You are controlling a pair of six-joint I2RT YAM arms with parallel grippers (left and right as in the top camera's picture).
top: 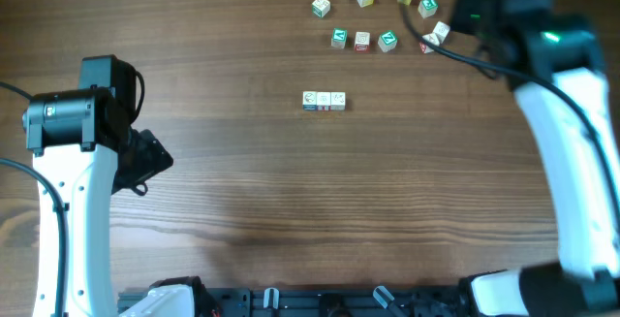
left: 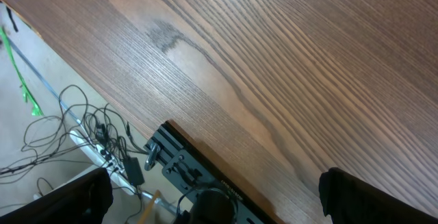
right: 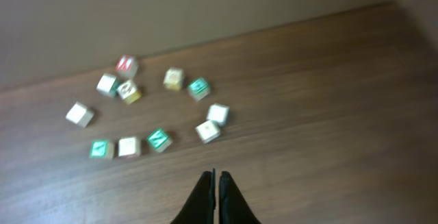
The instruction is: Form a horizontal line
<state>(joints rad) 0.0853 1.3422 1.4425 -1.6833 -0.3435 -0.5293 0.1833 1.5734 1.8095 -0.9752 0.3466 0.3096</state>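
Right tool (right: 216, 181) pressed together, empty; left tool (left: 215, 193) spread. The row of cubes (top: 324, 101) looks light, rigid, easily knocked — pinch opposite side faces.

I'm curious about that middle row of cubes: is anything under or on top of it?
The row sits straight on the wooden table; nothing on top. Its bottom faces are hidden.

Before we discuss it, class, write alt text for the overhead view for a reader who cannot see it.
A short row of three letter cubes lies edge to edge at the middle of a wooden table. More loose cubes are scattered toward the upper right, near the right arm; the left arm stands apart at the left.
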